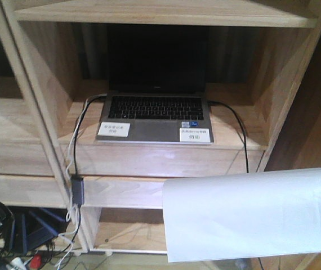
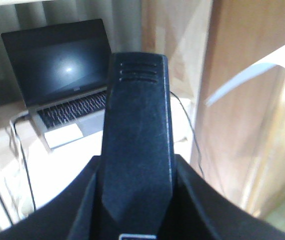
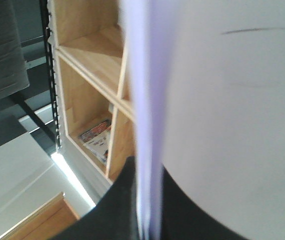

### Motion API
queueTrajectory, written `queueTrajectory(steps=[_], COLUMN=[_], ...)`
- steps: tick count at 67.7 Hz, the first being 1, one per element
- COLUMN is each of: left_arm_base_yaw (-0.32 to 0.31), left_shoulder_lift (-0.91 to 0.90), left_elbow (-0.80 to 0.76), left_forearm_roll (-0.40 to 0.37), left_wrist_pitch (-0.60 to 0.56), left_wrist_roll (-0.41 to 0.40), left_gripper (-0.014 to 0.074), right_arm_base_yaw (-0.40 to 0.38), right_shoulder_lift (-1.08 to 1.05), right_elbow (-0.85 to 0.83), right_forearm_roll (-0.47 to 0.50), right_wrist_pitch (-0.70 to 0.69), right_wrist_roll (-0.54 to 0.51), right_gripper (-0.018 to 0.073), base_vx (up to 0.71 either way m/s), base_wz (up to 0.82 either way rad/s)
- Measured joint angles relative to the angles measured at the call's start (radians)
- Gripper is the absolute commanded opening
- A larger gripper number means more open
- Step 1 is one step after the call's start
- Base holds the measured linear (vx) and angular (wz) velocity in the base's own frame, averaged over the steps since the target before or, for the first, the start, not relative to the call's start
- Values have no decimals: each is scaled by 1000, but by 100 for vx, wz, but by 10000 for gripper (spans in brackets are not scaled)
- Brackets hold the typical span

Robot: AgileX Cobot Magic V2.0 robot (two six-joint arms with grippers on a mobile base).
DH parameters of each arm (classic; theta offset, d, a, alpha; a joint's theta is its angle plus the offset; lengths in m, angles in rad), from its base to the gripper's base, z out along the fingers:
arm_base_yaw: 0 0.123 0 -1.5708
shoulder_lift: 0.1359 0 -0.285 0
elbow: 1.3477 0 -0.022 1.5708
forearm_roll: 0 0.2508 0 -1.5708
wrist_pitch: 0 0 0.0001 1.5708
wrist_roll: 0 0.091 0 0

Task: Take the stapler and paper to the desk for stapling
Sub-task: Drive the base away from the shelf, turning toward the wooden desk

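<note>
In the left wrist view my left gripper (image 2: 137, 167) is shut on the black stapler (image 2: 137, 125), which stands up lengthwise between the jaws and points at the shelf. In the right wrist view my right gripper (image 3: 147, 205) is shut on the white paper (image 3: 222, 100), seen edge-on between the dark fingers (image 3: 115, 205). In the front view the paper (image 1: 250, 214) hangs in the air at the lower right, in front of the shelf unit; its corner shows in the left wrist view (image 2: 245, 77). The desk is out of view.
A light-wood shelf unit (image 1: 160, 163) fills the front view. An open laptop (image 1: 156, 109) sits in its middle compartment, also in the left wrist view (image 2: 57, 65). Cables (image 1: 73, 169) hang down its left side. Magazines (image 3: 97, 140) lie in a lower compartment.
</note>
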Motion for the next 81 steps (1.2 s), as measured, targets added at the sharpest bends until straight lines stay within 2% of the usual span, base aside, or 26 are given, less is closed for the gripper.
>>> queueTrajectory(steps=[81], left_arm_base_yaw=[0], left_shoulder_lift=[0], left_elbow=[0], left_forearm_roll=[0], left_wrist_pitch=[0], left_wrist_roll=[0], left_gripper=[-6], right_arm_base_yaw=[0], right_shoulder_lift=[0], right_elbow=[0], right_forearm_roll=[0], right_wrist_pitch=[0], right_wrist_roll=[0], right_gripper=[-3], base_vx=[-11], base_wz=[33])
